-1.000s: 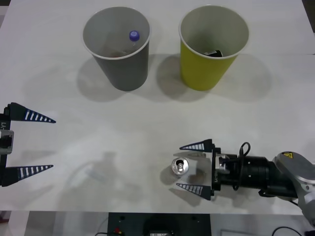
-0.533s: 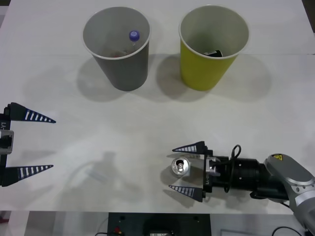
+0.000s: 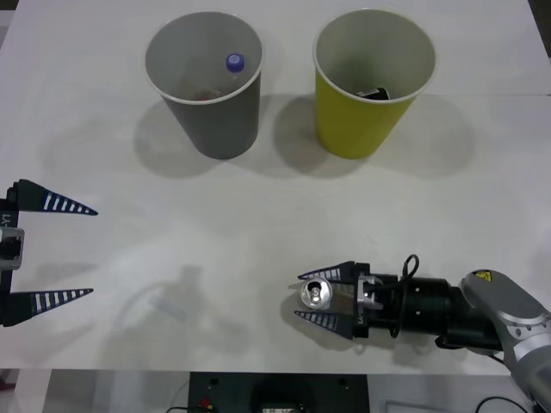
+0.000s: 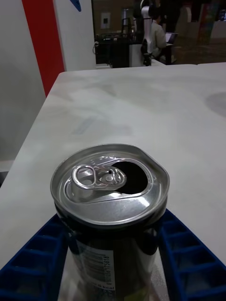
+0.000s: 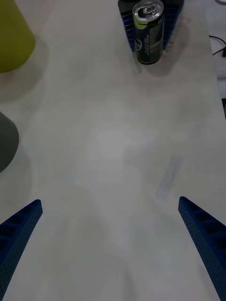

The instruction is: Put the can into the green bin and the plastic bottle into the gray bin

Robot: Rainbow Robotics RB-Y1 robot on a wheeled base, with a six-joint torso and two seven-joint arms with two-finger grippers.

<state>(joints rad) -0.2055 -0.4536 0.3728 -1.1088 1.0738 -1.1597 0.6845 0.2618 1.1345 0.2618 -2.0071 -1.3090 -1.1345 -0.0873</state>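
While the can (image 3: 316,293) stood upright near the front edge of the pale, faintly marbled table (image 3: 258,215), the right gripper (image 3: 320,297) was closing around it. The left gripper (image 3: 52,251) was parked wide open at the table's left side, and a red panel (image 4: 43,42) was seen in the room beyond.

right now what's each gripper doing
Left gripper: open, holding nothing, at the table's left edge.
Right gripper: closing on the can, standing on the table.

Bright, even overhead light on the white table (image 3: 258,215), soft grey shadows beside the gray bin (image 3: 211,95) and green bin (image 3: 366,95) (falling on both sides), specular sheen on the can (image 4: 110,188) lid, background room dim and blurred.
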